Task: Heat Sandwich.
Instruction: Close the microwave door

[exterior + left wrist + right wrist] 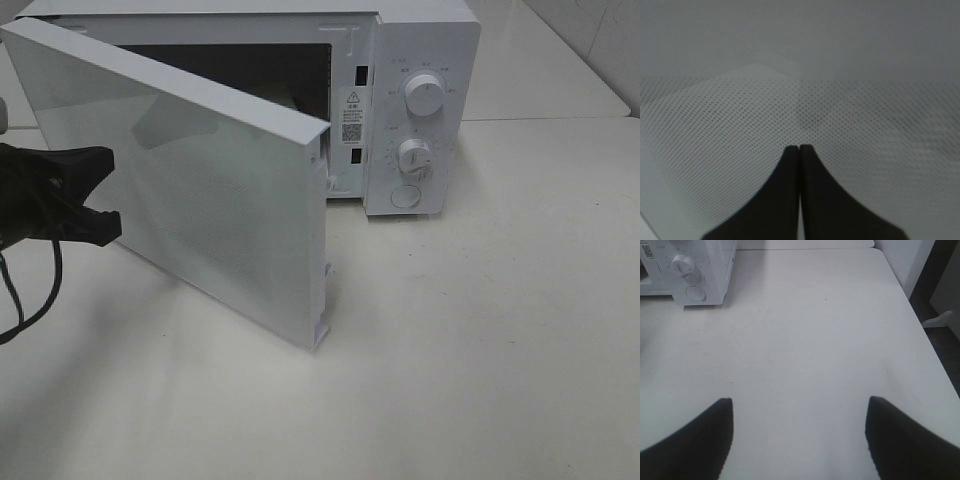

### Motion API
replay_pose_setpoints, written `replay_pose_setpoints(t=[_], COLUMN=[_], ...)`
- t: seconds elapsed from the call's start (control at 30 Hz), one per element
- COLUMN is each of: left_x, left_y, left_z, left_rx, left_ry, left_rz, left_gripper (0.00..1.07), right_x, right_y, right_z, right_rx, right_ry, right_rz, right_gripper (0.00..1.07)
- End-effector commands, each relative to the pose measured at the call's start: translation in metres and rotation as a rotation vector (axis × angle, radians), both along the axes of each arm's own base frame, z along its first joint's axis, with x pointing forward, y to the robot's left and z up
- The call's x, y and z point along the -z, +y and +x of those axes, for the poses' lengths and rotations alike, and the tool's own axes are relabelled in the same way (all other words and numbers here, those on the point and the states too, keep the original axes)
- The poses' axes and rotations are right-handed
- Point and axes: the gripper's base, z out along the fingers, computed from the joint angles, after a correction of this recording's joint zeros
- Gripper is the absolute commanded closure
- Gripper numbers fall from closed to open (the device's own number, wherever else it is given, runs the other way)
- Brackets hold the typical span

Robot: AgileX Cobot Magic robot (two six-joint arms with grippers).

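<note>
Left gripper, clenched empty, tips at microwave door by tabletop's far edge: best pushed steadily, nearer free edge. Right gripper gapes, empty.

High camera overlooks microwave and table; left wrist hugs its door, right wrist shares the dials.

Looks like a lab test bench, not a home kitchen — a white microwave at the upper middle of the frame stands on a plain white table, with a second table just behind at upper right.
</note>
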Motion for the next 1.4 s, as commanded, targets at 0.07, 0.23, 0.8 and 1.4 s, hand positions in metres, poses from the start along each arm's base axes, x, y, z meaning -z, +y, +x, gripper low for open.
replay_pose_setpoints(t=[0.07,0.23,0.8,1.4], left_x=[-0.004,-0.009,-0.013,-0.001], left_y=[-0.009,-0.018,-0.058,-0.113], left_z=[0.003,0.006,0.026,0.053], left_rx=[-0.005,-0.046,-0.116,-0.087], left_ry=[-0.031,-0.045,-0.066,-0.006], left_rz=[-0.009,-0.028,-0.047,-0.063], left_gripper=[1.07,1.07,1.07,1.07], right_x=[0.000,0.000,0.000,0.000], right_y=[0.000,0.000,0.000,0.000], right_z=[-0.004,-0.004,-0.004,-0.004], right_rx=[0.009,0.009,0.009,0.009], right_ry=[-0.037,-0.037,-0.037,-0.037], right_rz=[-0.002,-0.002,-0.002,-0.002], right_gripper=[0.36,0.36,0.36,0.36])
